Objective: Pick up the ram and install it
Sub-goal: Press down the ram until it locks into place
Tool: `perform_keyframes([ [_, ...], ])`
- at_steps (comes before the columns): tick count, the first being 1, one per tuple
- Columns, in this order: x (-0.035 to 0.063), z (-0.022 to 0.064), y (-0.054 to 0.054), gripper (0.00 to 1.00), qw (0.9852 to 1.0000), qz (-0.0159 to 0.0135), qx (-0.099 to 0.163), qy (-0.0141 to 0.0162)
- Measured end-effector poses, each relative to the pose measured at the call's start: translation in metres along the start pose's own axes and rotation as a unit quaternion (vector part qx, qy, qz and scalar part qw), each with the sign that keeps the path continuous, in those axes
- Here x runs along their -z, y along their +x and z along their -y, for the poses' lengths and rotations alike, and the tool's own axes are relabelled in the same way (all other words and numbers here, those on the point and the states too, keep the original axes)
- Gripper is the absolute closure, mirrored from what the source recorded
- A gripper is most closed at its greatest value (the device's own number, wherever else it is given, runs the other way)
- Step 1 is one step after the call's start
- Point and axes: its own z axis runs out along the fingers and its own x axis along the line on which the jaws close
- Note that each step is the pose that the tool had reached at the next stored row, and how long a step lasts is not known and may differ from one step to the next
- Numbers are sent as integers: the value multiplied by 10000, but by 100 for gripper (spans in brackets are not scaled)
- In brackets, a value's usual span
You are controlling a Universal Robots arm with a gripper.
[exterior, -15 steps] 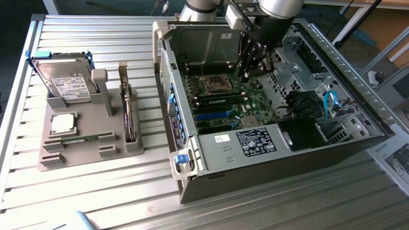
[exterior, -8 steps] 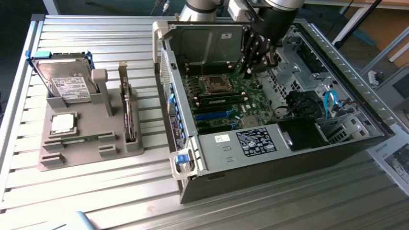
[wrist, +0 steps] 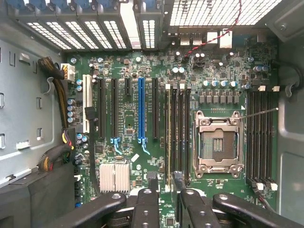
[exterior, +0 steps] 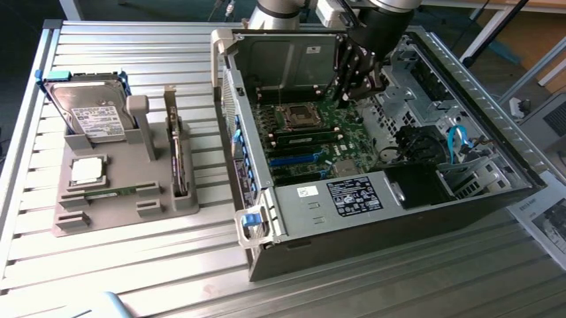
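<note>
The tool (wrist: 164,184) hangs inside the open computer case (exterior: 354,218), above the motherboard (wrist: 142,61), with its fingers (wrist: 145,209) apart and nothing between them. The ram (exterior: 113,192) stands in a slot on the motherboard, just below the tool.

Exterior view looks down obliquely on the open case (exterior: 354,228); wrist view faces the same motherboard (wrist: 213,80) from close.
</note>
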Motion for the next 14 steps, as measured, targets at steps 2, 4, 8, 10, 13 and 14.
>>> perform_keyframes([
  [2,0,0,0,75,10000,0,0,0],
  [4,0,0,0,75,10000,0,0,0],
  [8,0,0,0,75,10000,0,0,0],
  [10,0,0,0,89,10000,0,0,0],
  [13,0,0,0,89,10000,0,0,0],
  [14,0,0,0,89,10000,0,0,0],
])
